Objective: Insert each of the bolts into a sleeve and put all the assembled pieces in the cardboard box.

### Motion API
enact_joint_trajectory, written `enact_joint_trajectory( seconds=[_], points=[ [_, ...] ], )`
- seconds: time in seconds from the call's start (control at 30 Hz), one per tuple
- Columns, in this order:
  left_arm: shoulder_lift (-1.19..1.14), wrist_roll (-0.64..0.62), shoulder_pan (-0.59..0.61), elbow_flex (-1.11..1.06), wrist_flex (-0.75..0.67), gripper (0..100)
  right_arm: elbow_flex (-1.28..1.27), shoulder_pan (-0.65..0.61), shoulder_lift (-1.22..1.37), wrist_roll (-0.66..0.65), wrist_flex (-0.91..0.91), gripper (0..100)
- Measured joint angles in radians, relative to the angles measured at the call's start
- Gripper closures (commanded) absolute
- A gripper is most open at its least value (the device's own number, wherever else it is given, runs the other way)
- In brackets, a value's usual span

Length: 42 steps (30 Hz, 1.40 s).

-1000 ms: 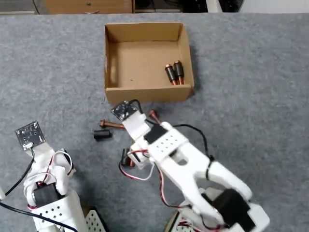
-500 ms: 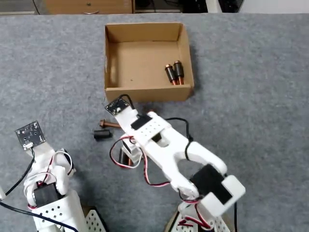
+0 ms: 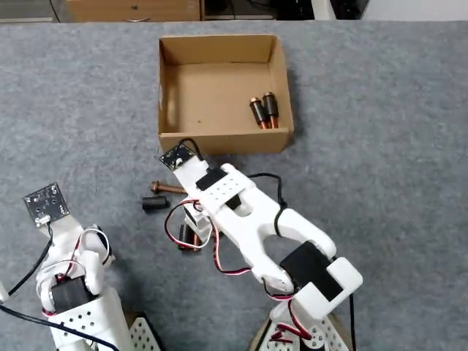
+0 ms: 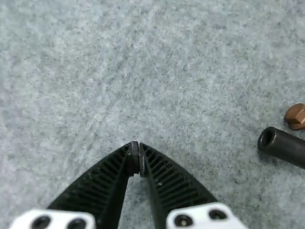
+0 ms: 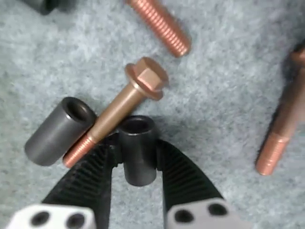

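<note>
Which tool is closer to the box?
Right. The right tool holds a sleeve beside a bolt, just in front of the box. The left tool sits shut over the table, farther off toward the near left.

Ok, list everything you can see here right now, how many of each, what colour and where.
cardboard box: one, brown, open-topped, at the far side of the table
assembled pieces: two, black sleeves on copper bolts, lying in the box near one side wall
loose bolts: three, copper, on the table around the right gripper
loose sleeves: two, black, on the table, one beside a bolt
held sleeve: one, black, between the right gripper's fingers
table: one, grey
left gripper: black fingers, shut, over bare table
right gripper: black fingers, closed on the held sleeve
</note>
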<state>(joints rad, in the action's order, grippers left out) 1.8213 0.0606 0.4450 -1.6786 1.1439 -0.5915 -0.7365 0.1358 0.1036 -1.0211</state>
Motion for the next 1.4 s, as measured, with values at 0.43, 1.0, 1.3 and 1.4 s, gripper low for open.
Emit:
enact_joint_trajectory(
  seconds=[0.43,1.0,1.3,1.4],
  points=[
    [0.0,-0.006,0.0,0.0,0.012,98,0.032,0.172,-0.361,0.0,-0.193,99.7],
    [-0.058,-0.16,-0.298,0.293,0.14,98,0.032,0.477,-1.209,0.0,-0.408,99.7],
    [-0.592,-0.428,-0.568,0.703,0.161,98,0.012,0.644,-1.382,0.0,-0.41,99.7],
    [-0.878,-0.509,-0.647,0.878,0.201,98,-0.012,0.671,-1.384,-0.002,-0.41,99.7]
  ],
)
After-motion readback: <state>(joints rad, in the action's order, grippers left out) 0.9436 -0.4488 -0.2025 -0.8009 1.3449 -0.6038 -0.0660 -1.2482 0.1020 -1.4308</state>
